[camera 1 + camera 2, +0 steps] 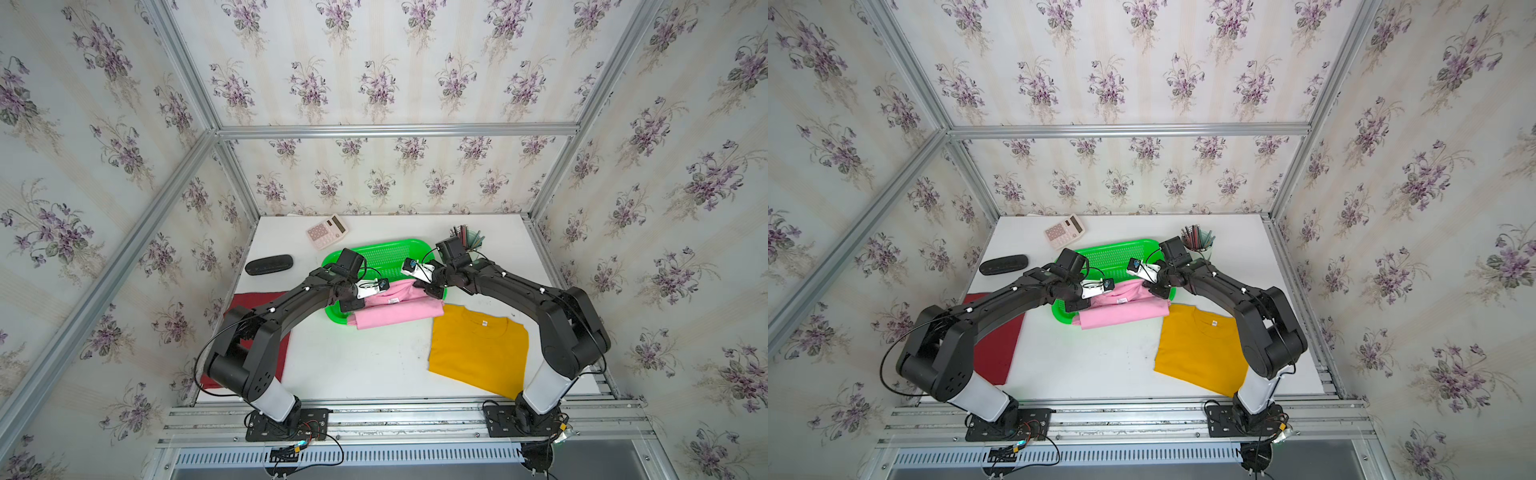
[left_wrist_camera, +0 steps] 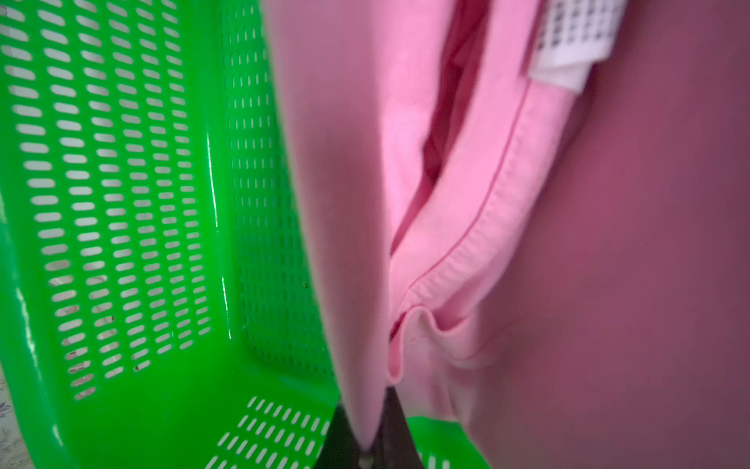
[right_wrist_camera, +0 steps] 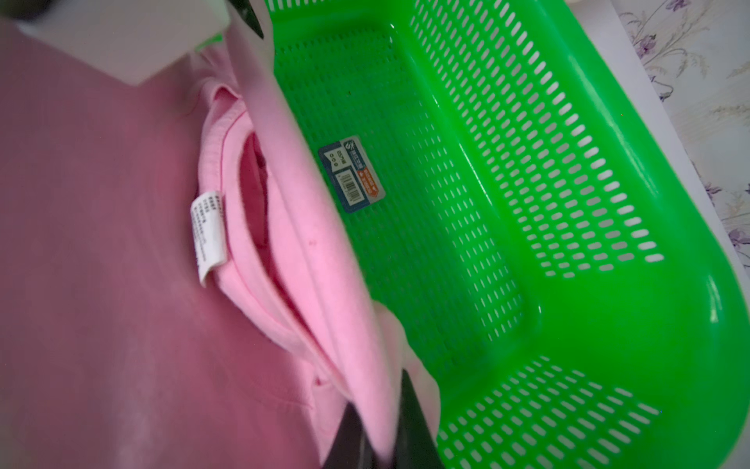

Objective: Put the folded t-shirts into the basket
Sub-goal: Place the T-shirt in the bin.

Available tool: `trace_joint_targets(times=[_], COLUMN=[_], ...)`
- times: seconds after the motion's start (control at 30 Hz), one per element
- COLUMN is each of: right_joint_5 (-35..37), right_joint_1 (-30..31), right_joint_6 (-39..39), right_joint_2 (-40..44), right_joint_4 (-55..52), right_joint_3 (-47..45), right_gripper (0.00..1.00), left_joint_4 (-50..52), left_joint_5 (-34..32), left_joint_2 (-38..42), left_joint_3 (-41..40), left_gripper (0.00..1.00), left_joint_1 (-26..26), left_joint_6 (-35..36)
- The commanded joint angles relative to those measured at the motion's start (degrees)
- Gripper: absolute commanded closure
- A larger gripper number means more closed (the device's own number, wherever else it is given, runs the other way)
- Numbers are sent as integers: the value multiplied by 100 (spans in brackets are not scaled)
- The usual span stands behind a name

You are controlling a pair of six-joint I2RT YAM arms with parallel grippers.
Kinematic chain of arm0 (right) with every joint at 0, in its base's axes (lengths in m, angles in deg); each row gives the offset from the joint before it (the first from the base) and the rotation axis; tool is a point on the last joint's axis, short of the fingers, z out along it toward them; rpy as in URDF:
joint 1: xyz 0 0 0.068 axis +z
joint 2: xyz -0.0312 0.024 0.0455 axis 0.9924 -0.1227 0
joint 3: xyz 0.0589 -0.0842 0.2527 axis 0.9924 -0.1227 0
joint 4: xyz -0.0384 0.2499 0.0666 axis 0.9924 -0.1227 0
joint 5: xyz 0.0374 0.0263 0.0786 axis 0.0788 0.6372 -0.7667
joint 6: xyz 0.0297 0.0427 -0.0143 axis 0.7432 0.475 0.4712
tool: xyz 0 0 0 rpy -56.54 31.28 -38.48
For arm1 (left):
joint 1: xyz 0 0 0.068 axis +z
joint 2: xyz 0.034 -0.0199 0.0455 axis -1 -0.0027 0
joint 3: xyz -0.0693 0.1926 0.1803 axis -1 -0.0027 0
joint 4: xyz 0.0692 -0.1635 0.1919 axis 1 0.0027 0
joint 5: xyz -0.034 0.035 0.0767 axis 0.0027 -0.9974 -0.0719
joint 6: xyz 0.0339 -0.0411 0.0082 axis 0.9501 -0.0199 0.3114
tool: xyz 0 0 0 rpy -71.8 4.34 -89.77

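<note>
Lying at the desk's (image 1: 374, 365) left is the dark red t-shirt (image 1: 253, 301). The left end effector (image 2: 367, 446) and right end effector (image 3: 381, 434) are pinching the pink t-shirt (image 1: 395, 309) over the basket's (image 1: 386, 251) near rim; the yellow t-shirt (image 1: 478, 353) is lying rightward.

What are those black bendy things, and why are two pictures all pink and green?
They are two robot arms at a white table. Two pictures look down from above; two come from cameras on the arms' wrists, so they are very close up. The left gripper and the right gripper are each shut on the pink t-shirt, holding it partly over the green basket. A yellow t-shirt and a dark red t-shirt lie flat on the table. A calculator, a black case and a pencil cup sit farther back.
</note>
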Motion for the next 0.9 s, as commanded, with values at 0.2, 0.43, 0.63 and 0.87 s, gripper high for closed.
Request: trace_joint_targets(times=[0.2,0.43,0.63,0.87], right_joint_5=[27,265,393,211], right_joint_1=[29,29,17,13], right_joint_6=[-105,-124,-87,-56], right_joint_2=[-145,-909,-1170,-1028], right_joint_4=[-163,-33,100,322], right_joint_3=[548,1140,928,628], right_gripper=[100,100,100,100], left_joint_4=[484,61,-338,-355], left_joint_5=[-149,-526,-605,-474], left_joint_2=[480,-304,-906,-875], left_joint_3=[541,748,554,363], left_gripper=[100,100,100,100], left_joint_1=[77,303,294,295], left_joint_6=[-166,228,-108,-373])
